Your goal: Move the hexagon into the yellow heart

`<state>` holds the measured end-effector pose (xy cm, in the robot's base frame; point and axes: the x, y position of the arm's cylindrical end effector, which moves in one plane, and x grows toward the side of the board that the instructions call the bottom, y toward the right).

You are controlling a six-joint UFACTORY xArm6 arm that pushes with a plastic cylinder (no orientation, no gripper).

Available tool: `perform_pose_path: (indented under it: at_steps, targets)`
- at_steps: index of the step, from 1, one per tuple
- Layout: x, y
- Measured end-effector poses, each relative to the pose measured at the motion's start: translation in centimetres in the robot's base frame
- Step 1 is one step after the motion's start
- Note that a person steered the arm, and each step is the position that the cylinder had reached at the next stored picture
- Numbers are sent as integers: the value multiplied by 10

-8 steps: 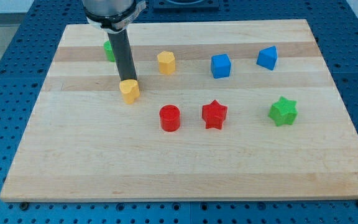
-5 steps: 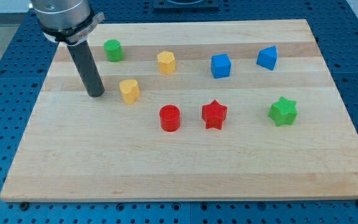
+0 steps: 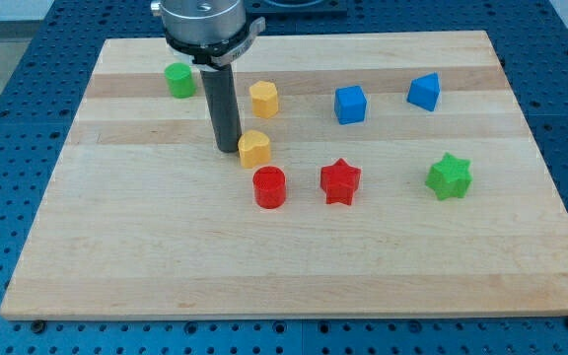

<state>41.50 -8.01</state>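
Observation:
The yellow hexagon point(image 3: 263, 99) stands on the wooden board point(image 3: 284, 266) in the upper middle. The yellow heart point(image 3: 254, 149) lies just below it, a small gap apart, and right above the red cylinder point(image 3: 269, 186). My tip point(image 3: 228, 148) is on the board right at the heart's left side, touching or nearly touching it. The rod rises from there and passes left of the hexagon.
A green cylinder point(image 3: 178, 79) is at the upper left. A red star point(image 3: 340, 181) sits right of the red cylinder. Two blue blocks point(image 3: 350, 104) point(image 3: 423, 92) are at the upper right. A green star point(image 3: 449, 177) is at the right.
My tip went from above the heart to its left, then swept right. The heart has slid right and slightly down, ending under the hexagon and above the red cylinder.

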Motion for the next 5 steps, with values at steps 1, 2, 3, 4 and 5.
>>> perform_pose_path:
  at_steps: [1, 2, 3, 4, 5]
  targets:
    - [0, 10]
    - [0, 7]
    - [0, 7]
    - [-30, -10]
    - [-31, -10]
